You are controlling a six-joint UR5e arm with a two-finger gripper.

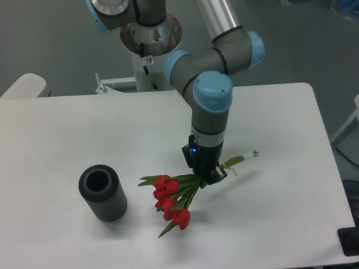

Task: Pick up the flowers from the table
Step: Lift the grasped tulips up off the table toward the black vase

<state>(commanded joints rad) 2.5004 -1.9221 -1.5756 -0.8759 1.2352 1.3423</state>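
Note:
The flowers [171, 200], a bunch of red tulips with green leaves, hang over the middle of the white table [50, 145], heads toward the front left. Their long green stems run up and to the right, and the tied stem end [247, 157] sticks out beyond the gripper. My gripper [206, 177] points down at a slight tilt over the stems just behind the leaves, with its fingers closed around them. The stems between the fingers are hidden. The bunch hangs well above the table.
A dark grey ribbed cylinder [102, 193] stands upright on the table to the left of the flowers, its open end facing up. The arm's base [150, 33] stands at the table's far edge. The table's right edge [331, 168] is near.

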